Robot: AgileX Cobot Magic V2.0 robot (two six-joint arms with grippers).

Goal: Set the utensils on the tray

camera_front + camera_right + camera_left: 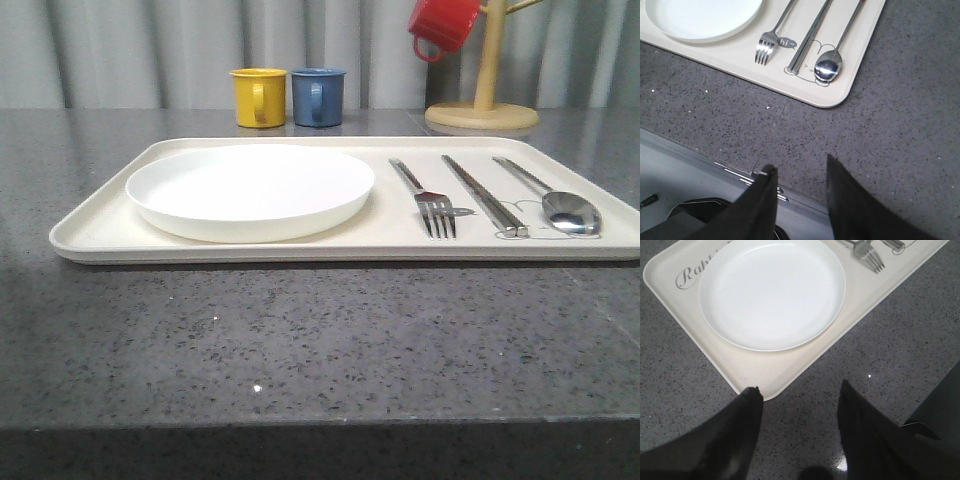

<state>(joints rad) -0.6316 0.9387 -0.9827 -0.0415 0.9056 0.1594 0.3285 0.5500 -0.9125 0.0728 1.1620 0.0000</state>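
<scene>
The cream tray (100, 232) lies across the grey counter. On it rest the round white plate (250, 190) at the left, then the fork (430, 200), the chopsticks (485, 195) and the spoon (560, 205) side by side at the right. In the left wrist view my left gripper (800, 392) hangs open over bare counter just off a tray (760, 377) corner, near the plate (772, 292). In the right wrist view my right gripper (800, 167) is open and empty above the counter's front edge, short of the fork (767, 47), chopsticks (807, 40) and spoon (830, 65).
Behind the tray stand a yellow mug (259, 97) and a blue mug (319, 96). A wooden mug stand (483, 100) at the back right carries a red mug (443, 25). Bare grey counter (320, 340) stretches in front of the tray.
</scene>
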